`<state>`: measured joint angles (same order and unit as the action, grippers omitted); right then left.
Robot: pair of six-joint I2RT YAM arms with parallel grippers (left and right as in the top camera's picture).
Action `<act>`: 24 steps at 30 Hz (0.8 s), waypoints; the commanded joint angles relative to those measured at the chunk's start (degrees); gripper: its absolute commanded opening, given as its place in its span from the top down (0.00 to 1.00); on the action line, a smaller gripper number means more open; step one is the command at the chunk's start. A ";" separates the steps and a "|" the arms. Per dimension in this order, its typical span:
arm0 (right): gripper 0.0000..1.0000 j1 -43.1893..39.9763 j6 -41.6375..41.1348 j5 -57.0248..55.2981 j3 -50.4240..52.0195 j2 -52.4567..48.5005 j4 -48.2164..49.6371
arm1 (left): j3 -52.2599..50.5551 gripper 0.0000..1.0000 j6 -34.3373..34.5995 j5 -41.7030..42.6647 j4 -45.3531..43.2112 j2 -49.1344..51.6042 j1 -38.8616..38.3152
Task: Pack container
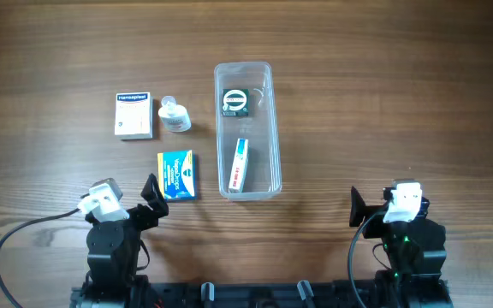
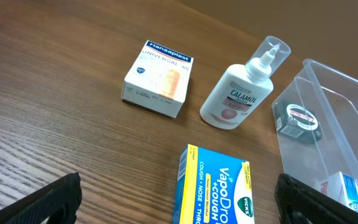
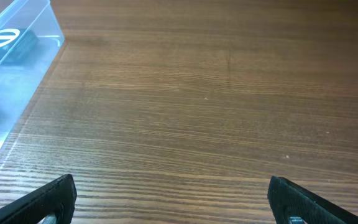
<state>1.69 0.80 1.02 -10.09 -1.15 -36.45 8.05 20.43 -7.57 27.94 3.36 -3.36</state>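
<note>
Blue-and-yellow cardboard lozenge box (image 2: 213, 186) lies before our left end effector (image 2: 179, 202), spread wide like our right end effector (image 3: 173, 196); we judge it next for the long clear plastic container (image 1: 262, 137) beside it.

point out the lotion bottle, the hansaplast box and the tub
lotion bottle (image 2: 236, 99), left wrist view, on its label
hansaplast box (image 2: 161, 73), left wrist view, on its top face
tub (image 1: 248, 133), overhead view, on its bare floor, mid-length
</note>
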 commanded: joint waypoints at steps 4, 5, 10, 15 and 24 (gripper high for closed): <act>0.00 -0.28 0.72 -1.16 0.48 0.94 -0.09 | 0.17 0.00 4.48 0.98 -6.67 0.59 0.26; 0.00 -0.28 0.72 -1.16 0.48 0.94 -0.09 | 0.57 0.00 5.90 0.98 -8.20 1.49 0.26; 0.00 -0.28 0.72 -1.16 0.48 0.94 -0.09 | 5.88 0.00 7.72 1.29 -11.63 10.16 0.26; 0.00 -0.28 0.70 -1.16 0.48 0.94 -0.09 | 15.89 0.00 7.69 1.57 -11.34 21.05 0.26; 0.00 -0.28 0.70 -1.16 0.48 0.94 -0.09 | 33.44 0.00 7.67 1.57 -9.92 35.01 0.26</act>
<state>1.67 0.80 0.99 -10.02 -0.89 -36.58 36.01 27.38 -6.48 17.93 34.83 -3.36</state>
